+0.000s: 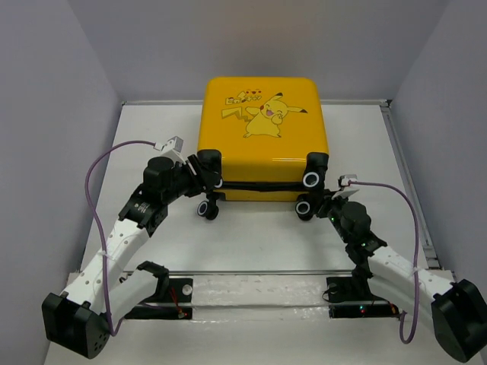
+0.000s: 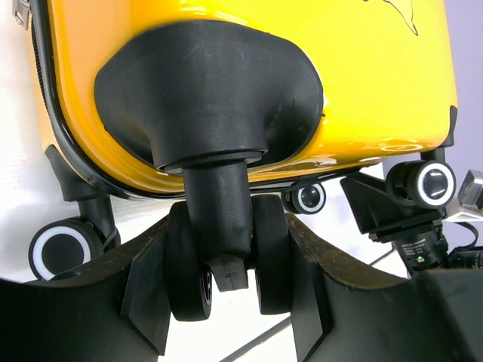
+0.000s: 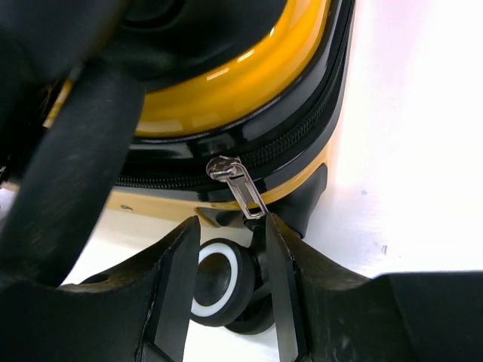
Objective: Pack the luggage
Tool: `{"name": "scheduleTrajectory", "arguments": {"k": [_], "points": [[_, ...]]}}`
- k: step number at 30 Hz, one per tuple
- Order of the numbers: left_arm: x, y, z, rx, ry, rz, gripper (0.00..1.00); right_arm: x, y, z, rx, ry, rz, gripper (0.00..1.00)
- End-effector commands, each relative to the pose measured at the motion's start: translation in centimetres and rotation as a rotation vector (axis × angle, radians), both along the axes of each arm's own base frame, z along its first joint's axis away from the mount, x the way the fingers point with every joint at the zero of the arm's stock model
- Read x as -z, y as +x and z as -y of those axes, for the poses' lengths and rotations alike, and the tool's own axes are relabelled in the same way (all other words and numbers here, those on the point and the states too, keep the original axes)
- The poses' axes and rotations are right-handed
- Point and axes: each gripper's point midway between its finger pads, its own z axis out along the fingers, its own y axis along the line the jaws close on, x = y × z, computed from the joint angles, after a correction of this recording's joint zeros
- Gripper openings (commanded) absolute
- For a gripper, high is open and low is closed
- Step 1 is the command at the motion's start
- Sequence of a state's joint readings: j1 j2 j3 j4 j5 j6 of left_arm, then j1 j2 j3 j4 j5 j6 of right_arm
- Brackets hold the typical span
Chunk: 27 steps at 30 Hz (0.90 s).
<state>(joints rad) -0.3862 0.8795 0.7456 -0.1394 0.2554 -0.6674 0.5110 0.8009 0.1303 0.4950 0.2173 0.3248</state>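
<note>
The luggage point(image 1: 262, 129) is a yellow hard-shell suitcase with a cartoon Pikachu on its shell. It lies flat and closed at the back middle of the table, wheels toward me. My left gripper point(image 1: 204, 181) point(image 2: 226, 249) is shut on the twin black wheel point(image 2: 189, 264) at the near left corner, one finger pressed on each disc. My right gripper point(image 1: 321, 202) point(image 3: 230, 234) stands open at the near right corner. The silver zipper pull point(image 3: 241, 188) hangs from the black zipper, its tip touching the right finger's tip. A black-and-white wheel point(image 3: 219, 283) shows beyond the gap.
Grey walls close in the white table point(image 1: 251, 236) on the left, back and right. A clear strip point(image 1: 259, 287) on black mounts runs across the near edge between the arm bases. Purple cables point(image 1: 95, 190) loop off both wrists. The right arm's wrist point(image 2: 411, 226) shows in the left wrist view.
</note>
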Motion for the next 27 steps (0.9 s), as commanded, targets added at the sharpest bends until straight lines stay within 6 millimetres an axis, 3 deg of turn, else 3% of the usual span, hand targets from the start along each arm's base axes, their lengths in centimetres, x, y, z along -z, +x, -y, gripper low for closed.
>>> {"name": "scheduleTrajectory", "arguments": {"k": [1, 6, 14, 21, 27], "points": [[-14.4, -0.9, 1.8, 0.132, -0.164, 0.498, 0.06, -5.5, 2.3, 1.3, 0.084, 0.027, 0.155, 0.45], [-13.7, -0.9, 1.9, 0.134, -0.165, 0.481, 0.06, -5.1, 2.0, 2.1, 0.117, 0.043, 0.162, 0.45], [-13.6, -1.0, 2.0, 0.141, -0.170, 0.477, 0.06, -5.4, 2.8, -0.2, 0.019, 0.070, 0.166, 0.38], [-12.7, -1.1, 2.2, 0.150, -0.177, 0.456, 0.06, -6.2, 2.4, -0.7, -0.015, 0.107, 0.210, 0.09], [-11.6, -1.2, 3.2, 0.197, -0.222, 0.418, 0.06, -5.1, 1.0, -1.9, -0.094, 0.172, 0.199, 0.07]]}}
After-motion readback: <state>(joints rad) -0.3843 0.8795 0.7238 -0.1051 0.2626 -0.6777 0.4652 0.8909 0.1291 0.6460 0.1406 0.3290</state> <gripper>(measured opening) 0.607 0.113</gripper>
